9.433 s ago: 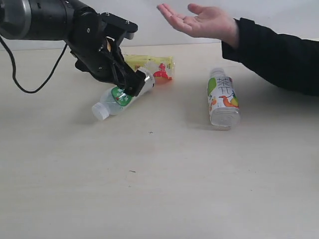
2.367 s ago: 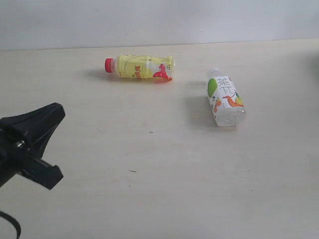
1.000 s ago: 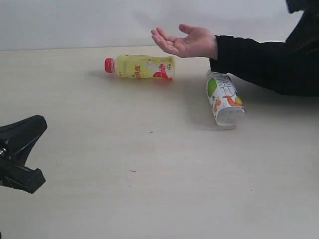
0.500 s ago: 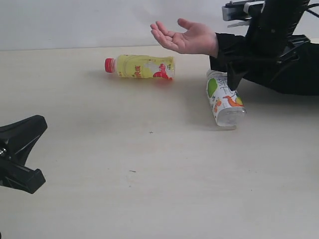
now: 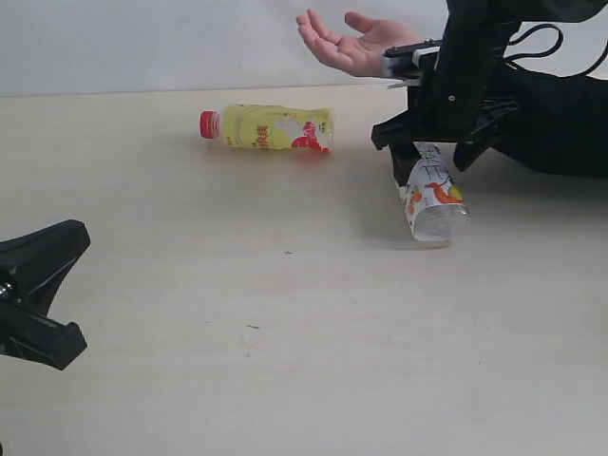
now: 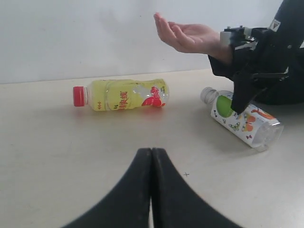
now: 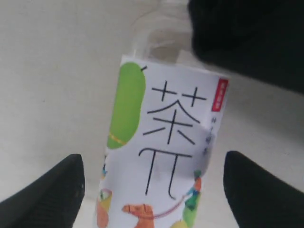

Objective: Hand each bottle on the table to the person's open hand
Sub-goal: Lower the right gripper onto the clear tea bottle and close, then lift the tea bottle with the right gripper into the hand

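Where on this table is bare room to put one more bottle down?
Bare: the wide table front, right of the left pincer, nearer the camera than both bottles; also the gap between the yellow bottle and the white-labelled bottle. Crowded: around the white-labelled bottle, with the open right pincer straddling it and the person's hand nearby.

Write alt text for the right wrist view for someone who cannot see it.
A white-labelled bottle with a green shape and black characters lies on the beige table, between the right gripper's open black fingers, which flank it without touching.
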Robot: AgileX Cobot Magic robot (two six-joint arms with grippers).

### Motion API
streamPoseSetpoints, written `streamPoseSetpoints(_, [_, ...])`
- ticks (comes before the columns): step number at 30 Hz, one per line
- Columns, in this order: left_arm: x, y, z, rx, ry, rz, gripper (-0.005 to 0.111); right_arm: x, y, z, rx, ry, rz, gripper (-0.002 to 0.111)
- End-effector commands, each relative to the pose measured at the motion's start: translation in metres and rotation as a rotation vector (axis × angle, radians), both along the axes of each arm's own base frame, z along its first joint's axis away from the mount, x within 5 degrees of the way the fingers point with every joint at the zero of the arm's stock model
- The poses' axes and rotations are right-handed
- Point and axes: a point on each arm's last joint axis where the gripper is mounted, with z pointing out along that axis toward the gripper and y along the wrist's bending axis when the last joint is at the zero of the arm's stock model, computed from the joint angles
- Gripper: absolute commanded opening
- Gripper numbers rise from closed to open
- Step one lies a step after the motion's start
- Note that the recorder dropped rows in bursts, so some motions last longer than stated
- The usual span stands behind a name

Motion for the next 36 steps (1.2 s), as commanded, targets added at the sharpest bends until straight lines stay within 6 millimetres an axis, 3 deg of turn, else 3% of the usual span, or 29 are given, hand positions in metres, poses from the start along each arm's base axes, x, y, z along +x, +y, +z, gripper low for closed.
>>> streamPoseSetpoints(1, [-0.001, 0.0, 0.0, 0.001, -0.005, -0.007, 0.0, 0.008, 0.0, -0.018, -0.036, -0.013, -0.012, 0.076])
streamPoseSetpoints(5, [-0.001, 0.0, 0.0, 0.002, -0.006, -0.011, 0.0, 0.013, 0.001, -0.038, -0.031, -0.013, -0.037, 0.076])
streamPoseSetpoints(7, [-0.001, 0.0, 0.0, 0.002, -0.006, -0.011, 0.0, 0.014, 0.002, -0.041, -0.025, -0.015, -0.063, 0.071])
streamPoseSetpoints(9, [-0.001, 0.0, 0.0, 0.002, -0.006, -0.011, 0.0, 0.012, 0.001, -0.039, -0.028, -0.004, -0.076, 0.05])
streamPoseSetpoints(12, [-0.001, 0.0, 0.0, 0.003, -0.007, -0.013, 0.0, 0.007, 0.0, -0.03, -0.039, 0.028, -0.099, 0.004])
streamPoseSetpoints(13, [-0.001, 0.0, 0.0, 0.003, -0.007, -0.013, 0.0, 0.006, -0.001, -0.028, -0.041, 0.032, -0.099, 0.0])
streamPoseSetpoints(21, [-0.002, 0.0, 0.0, 0.005, -0.009, -0.018, 0.0, -0.012, -0.006, 0.012, -0.068, 0.108, -0.054, 0.0])
streamPoseSetpoints(27, [-0.002, 0.0, 0.0, 0.005, -0.009, -0.018, 0.0, -0.026, 0.006, 0.058, 0.125, 0.054, 0.02, 0.0])
streamPoseSetpoints(32, [-0.002, 0.0, 0.0, 0.005, -0.009, -0.018, 0.0, -0.037, 0.006, 0.097, 0.188, -0.029, 0.056, 0.0])
streamPoseSetpoints(36, [-0.002, 0.0, 0.0, 0.005, -0.009, -0.018, 0.0, -0.026, 0.01, 0.114, 0.271, -0.231, 0.004, 0.0])
